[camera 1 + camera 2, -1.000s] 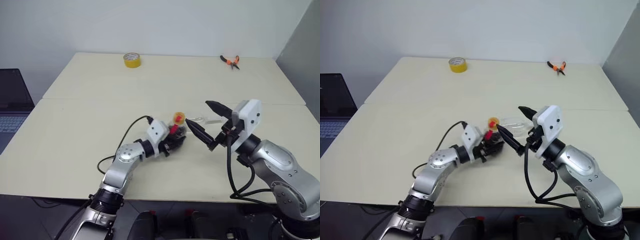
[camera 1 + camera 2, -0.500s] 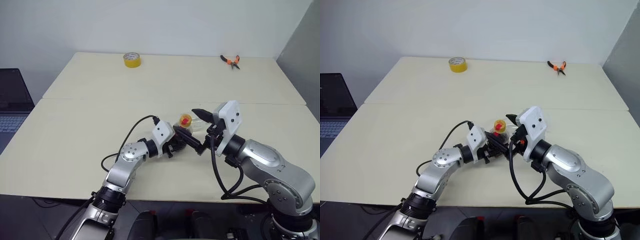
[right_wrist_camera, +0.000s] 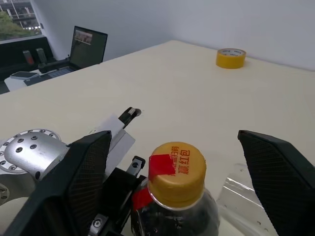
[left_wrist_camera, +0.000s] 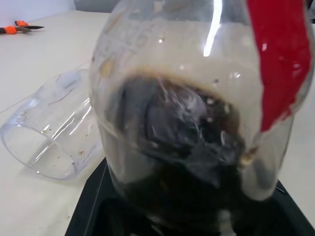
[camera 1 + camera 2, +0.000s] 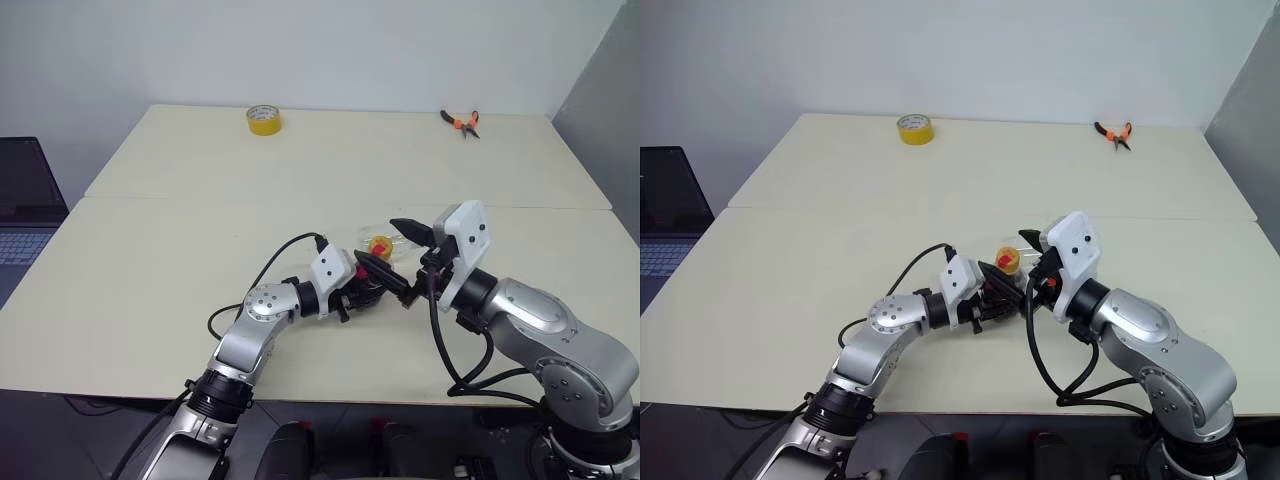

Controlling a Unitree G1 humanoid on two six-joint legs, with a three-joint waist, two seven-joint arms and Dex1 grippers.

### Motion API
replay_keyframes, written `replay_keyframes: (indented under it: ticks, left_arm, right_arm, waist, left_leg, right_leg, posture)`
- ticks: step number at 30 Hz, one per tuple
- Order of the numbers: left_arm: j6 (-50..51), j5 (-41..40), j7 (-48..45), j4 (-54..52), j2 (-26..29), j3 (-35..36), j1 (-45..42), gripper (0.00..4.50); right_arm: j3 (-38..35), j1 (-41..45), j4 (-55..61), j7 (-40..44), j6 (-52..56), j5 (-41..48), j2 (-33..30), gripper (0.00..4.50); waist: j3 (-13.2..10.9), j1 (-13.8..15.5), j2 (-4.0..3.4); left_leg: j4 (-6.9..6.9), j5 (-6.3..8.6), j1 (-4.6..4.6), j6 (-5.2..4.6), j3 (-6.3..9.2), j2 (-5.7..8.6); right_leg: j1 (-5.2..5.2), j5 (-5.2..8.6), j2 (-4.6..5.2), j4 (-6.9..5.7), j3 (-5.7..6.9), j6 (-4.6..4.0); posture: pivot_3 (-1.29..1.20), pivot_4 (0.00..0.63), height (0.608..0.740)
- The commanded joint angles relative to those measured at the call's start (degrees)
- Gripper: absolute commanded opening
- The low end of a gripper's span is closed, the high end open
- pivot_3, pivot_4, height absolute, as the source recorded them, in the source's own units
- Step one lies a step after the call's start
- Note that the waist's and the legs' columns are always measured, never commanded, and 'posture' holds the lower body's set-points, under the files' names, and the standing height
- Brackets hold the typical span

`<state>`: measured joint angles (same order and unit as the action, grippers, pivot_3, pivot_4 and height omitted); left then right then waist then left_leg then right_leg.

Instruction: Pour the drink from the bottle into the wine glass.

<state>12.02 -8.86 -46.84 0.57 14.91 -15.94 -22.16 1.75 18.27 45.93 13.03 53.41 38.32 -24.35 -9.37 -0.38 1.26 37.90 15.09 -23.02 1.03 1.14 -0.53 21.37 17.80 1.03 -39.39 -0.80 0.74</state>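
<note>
My left gripper (image 5: 357,291) is shut on the body of the bottle (image 4: 197,113), a squat clear one with a red label strip. It holds the bottle upright just above the table. The dark drink (image 4: 187,167) fills the bottle's lower part. My right gripper (image 3: 173,140) is open, one finger on each side of the yellow-orange cap (image 3: 177,164) and apart from it. The cap (image 5: 380,246) also shows between the black fingers from above. The wine glass (image 4: 51,142) lies on its side on the table right behind the bottle.
A yellow tape roll (image 5: 263,119) sits at the far left of the table (image 5: 150,250) and orange pliers (image 5: 461,121) at the far right. A laptop (image 5: 25,200) stands off the table's left edge. A seam runs across the middle of the table.
My right gripper has swung in from the right, and its fingers now stand on either side of the cap. The left gripper has carried the bottle slightly right.
</note>
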Motion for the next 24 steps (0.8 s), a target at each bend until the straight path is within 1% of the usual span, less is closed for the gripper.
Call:
replay_keyframes:
  ticks: [1,6,7,14,17,18,19,21,23,24]
  left_arm:
    - [-1.8,-0.5,-0.1,-1.2,-0.6,0.2,-1.2,1.85]
    - [-1.9,-0.5,-0.1,-1.2,-0.8,0.2,-1.4,1.84]
    - [-2.0,-0.4,-0.1,-1.2,-0.9,0.2,-1.4,1.84]
    - [-2.0,-0.3,-0.2,-1.3,-1.0,0.2,-1.4,1.42]
    - [-1.9,-0.4,-0.4,-1.3,-1.0,0.1,-1.5,1.26]
    - [-1.9,-0.4,-0.4,-1.5,-1.0,0.1,-1.4,1.23]
    - [-1.7,-0.5,-0.5,-1.7,-0.9,0.0,-1.4,1.2]
    - [-1.3,-0.8,-1.1,-2.5,-0.9,-0.3,-1.3,1.13]
    - [-0.9,-1.3,-2.0,-3.6,-0.7,-0.8,-1.2,1.06]
    - [-0.6,-1.5,-2.2,-4.0,-0.7,-1.0,-1.2,1.03]
  right_arm:
    - [-1.0,-0.6,0.6,0.1,-0.9,-0.2,-0.3,3.2]
    - [0.5,-0.7,0.2,1.0,-1.1,-2.8,-2.7,1.43]
    - [0.7,-0.7,0.2,1.1,-1.2,-2.9,-2.9,1.25]
    - [0.3,-0.6,-0.2,1.3,-1.8,-3.0,-2.9,1.25]
    - [-0.3,-0.6,-0.7,2.4,-2.4,-2.5,-3.2,1.25]
    - [-0.4,-0.6,-1.3,4.2,-3.7,-2.5,-3.8,1.25]
    - [-0.6,-0.7,-2.9,7.4,-5.8,-2.9,-5.3,1.25]
    - [0.6,0.6,-9.8,18.4,-14.1,-6.4,-11.3,1.25]
    - [4.2,3.7,-18.0,29.0,-23.2,-12.1,-17.9,1.25]
    - [5.6,5.0,-21.0,32.4,-26.7,-14.2,-19.9,1.25]
  waist:
    - [0.0,0.0,0.0]
    - [0.0,0.0,0.0]
    - [0.0,0.0,0.0]
    - [0.0,0.0,0.0]
    - [0.0,0.0,0.0]
    - [0.0,0.0,0.0]
    - [0.0,0.0,0.0]
    - [0.0,0.0,-0.02]
    - [-0.1,0.0,-0.06]
    - [-0.1,-0.1,-0.07]
  left_leg:
    - [0.0,0.0,0.0,0.0,0.0,0.0]
    - [0.0,0.0,0.0,0.0,0.0,0.0]
    - [0.0,0.0,0.0,0.0,0.0,0.0]
    - [0.0,0.0,0.0,0.0,0.0,0.0]
    - [0.0,0.0,-0.01,0.0,0.0,0.0]
    - [0.0,0.0,-0.01,0.0,0.0,0.0]
    - [0.0,0.0,-0.01,0.0,0.0,0.0]
    - [0.0,0.0,0.0,0.0,0.0,0.02]
    - [-0.01,0.0,0.01,-0.03,-0.03,0.06]
    - [0.02,0.01,0.01,-0.03,-0.03,0.05]
  right_leg:
    - [0.0,0.0,0.0,0.0,0.0,0.0]
    - [0.0,0.0,0.0,0.01,0.0,0.0]
    - [0.0,0.0,0.0,0.01,0.0,0.0]
    - [0.0,0.0,-0.01,0.02,0.0,0.01]
    - [0.0,0.0,0.0,0.02,0.0,0.01]
    - [0.0,0.0,0.0,0.03,0.0,0.01]
    - [0.0,0.0,0.0,0.03,0.0,0.01]
    - [-0.02,0.0,0.0,0.07,0.0,0.01]
    - [-0.06,-0.02,-0.01,0.18,-0.01,0.05]
    - [-0.09,-0.04,-0.02,0.24,0.0,0.07]
  posture:
    - [0.0,0.15,0.74]
    - [0.0,0.15,0.74]
    - [0.0,0.15,0.74]
    - [0.0,0.15,0.74]
    - [0.0,0.15,0.74]
    - [0.0,0.15,0.74]
    - [0.0,0.15,0.74]
    - [0.0,0.15,0.74]
    - [0.0,0.15,0.74]
    - [0.0,0.15,0.74]
